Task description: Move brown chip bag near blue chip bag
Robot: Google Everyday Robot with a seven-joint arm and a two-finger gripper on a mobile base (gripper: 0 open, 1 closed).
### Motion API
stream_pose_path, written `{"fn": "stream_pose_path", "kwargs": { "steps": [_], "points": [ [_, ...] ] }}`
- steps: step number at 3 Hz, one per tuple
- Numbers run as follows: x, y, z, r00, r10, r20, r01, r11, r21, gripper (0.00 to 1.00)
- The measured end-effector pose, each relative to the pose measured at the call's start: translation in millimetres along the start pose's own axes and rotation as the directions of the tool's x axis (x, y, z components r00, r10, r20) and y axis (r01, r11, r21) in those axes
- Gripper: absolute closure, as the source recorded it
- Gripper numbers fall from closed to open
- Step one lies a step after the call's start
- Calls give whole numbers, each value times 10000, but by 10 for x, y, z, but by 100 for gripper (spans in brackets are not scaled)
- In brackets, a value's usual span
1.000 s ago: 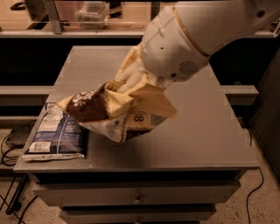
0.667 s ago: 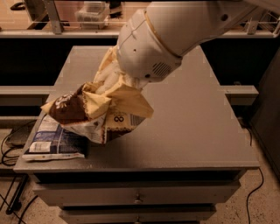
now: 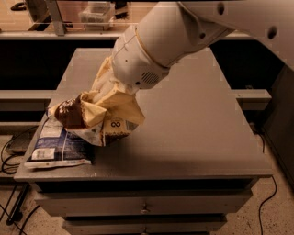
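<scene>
The brown chip bag (image 3: 98, 118) is crumpled, with cream-yellow edges and a dark brown front. It is at my gripper (image 3: 109, 92) over the table's front left, tilted to the left. The gripper is opening at the bag's bunched top and is mostly hidden behind my large white wrist (image 3: 147, 55). The blue chip bag (image 3: 56, 148) lies flat at the table's front left corner. The brown bag's lower left end overlaps the blue bag's upper right part in this view; I cannot tell whether they touch.
The grey table (image 3: 197, 133) has drawers below its front edge. A shelf with a clear container (image 3: 94, 11) stands behind. Cables (image 3: 9, 151) lie on the floor at the left.
My arm has carried the brown chip bag to the left and a little down, from beside the blue bag to over its right edge.
</scene>
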State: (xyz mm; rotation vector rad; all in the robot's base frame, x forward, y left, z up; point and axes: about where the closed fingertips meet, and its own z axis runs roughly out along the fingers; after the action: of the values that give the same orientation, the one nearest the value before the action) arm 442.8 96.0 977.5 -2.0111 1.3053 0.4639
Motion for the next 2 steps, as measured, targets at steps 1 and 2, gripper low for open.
{"fn": "stream_pose_path", "kwargs": {
  "steps": [1,2],
  "points": [
    [120,-175,42,9998,165,-62,-164,9997,178,12],
    [203,-397,-72,9995,243,-185,-230,9976,657,0]
  ]
}}
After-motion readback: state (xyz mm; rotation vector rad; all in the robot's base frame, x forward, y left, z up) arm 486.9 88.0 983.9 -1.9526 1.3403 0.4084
